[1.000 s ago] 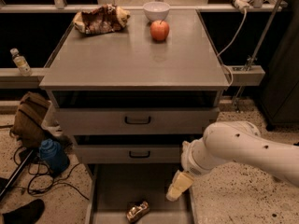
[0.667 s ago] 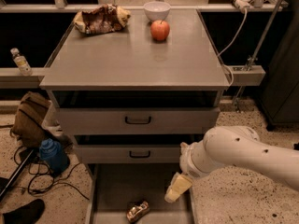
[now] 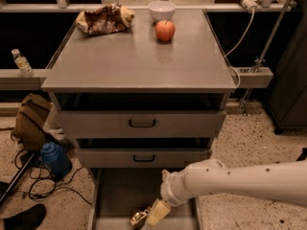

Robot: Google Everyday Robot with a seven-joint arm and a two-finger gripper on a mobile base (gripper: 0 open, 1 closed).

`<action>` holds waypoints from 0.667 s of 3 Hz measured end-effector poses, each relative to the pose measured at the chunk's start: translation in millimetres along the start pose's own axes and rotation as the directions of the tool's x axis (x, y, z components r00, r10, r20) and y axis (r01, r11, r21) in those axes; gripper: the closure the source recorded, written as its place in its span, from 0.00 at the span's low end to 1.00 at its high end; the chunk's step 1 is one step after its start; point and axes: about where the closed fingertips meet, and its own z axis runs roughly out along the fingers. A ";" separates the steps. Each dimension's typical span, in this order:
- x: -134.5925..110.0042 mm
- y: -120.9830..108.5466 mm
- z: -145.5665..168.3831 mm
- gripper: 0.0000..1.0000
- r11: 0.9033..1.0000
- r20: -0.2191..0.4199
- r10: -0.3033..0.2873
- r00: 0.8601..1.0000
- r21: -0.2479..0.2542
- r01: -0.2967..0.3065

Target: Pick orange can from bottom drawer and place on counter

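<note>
We find the orange can (image 3: 139,218) on the floor of the bottom drawer (image 3: 120,195), towards the front and slightly left of centre, apparently lying on its side. The drawer stands pulled out, its grey floor exposed beneath the two shallower drawers.

The gripper (image 3: 157,212) is down inside the drawer, immediately to the right of the can. We cannot tell whether it touches the can, but it is open. The white arm (image 3: 240,181) enters from the right and crosses over the drawer's right wall.

Above, the middle drawer (image 3: 144,157) and the top drawer (image 3: 142,123) each carry a black handle; both sit slightly out from the cabinet.

The counter (image 3: 139,61) carries three items along its far edge: a crumpled snack bag (image 3: 104,18) at left, a white bowl (image 3: 161,10) near centre, and a red-orange apple (image 3: 165,30) just in front of the bowl.

On the floor to the left lie a brown bag (image 3: 31,121), a blue object (image 3: 55,159) and black cables (image 3: 43,186). A water bottle (image 3: 21,62) stands on the left ledge.
</note>
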 end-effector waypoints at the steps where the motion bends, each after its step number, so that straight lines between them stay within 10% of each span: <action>1: -7.7 11.6 68.3 0.00 0.999 0.054 0.029 0.998 -0.040 -0.027; 2: -7.7 11.6 68.3 0.00 0.999 0.054 0.029 0.998 -0.040 -0.027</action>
